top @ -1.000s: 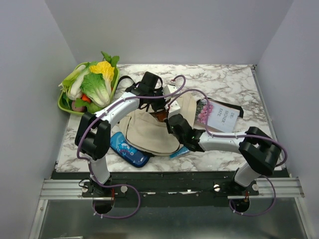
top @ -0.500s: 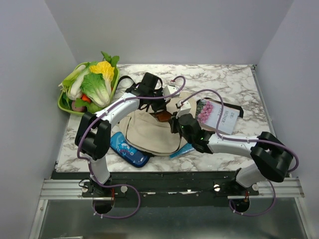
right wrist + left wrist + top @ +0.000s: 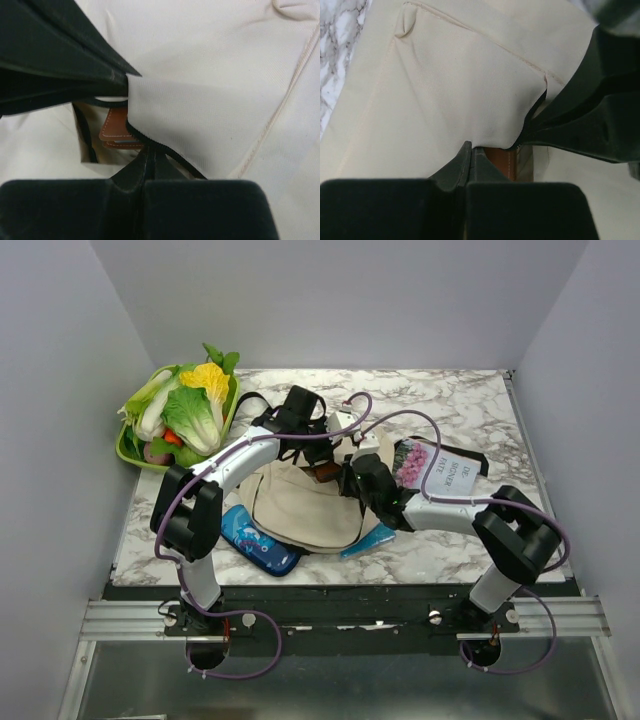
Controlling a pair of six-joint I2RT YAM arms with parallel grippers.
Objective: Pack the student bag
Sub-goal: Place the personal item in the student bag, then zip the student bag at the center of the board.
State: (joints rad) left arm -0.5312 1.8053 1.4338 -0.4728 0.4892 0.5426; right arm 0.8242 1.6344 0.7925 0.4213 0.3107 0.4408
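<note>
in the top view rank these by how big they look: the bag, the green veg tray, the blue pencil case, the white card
1. bag
2. tray piled with vegetables
3. pencil case and white card: they look about alike, and both are partly covered, so I won't rank them.

Far-right table point(image 3: 470, 405) lies open. The bag point(image 3: 295, 508) fills the middle, its mouth crowded (left gripper point(image 3: 470, 150) and right gripper point(image 3: 149, 152) meet there); a vegetable basket point(image 3: 125, 452) blocks the far-left corner.
</note>
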